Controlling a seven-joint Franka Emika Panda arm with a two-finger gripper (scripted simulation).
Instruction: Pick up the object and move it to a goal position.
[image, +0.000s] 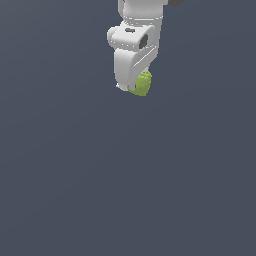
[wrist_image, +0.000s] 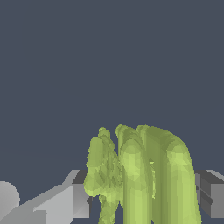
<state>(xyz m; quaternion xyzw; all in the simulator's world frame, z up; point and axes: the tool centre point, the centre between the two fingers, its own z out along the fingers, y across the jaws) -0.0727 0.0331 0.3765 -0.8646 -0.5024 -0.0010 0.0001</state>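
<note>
The object (image: 142, 84) is a small lime yellow-green lumpy piece, seen near the top of the exterior view at the tip of the white gripper (image: 134, 88). Part of it is hidden behind the white hand there. The wrist view shows the object (wrist_image: 144, 175) close up, with rounded ridges and knobby bumps, sitting between the two grey fingers (wrist_image: 72, 197), which press on it from both sides. The gripper (wrist_image: 142, 197) is shut on the object. No goal marker shows in either view.
A plain dark grey-blue surface fills both views around the arm. The white arm link (image: 135, 40) comes in from the top edge of the exterior view. No other objects are in view.
</note>
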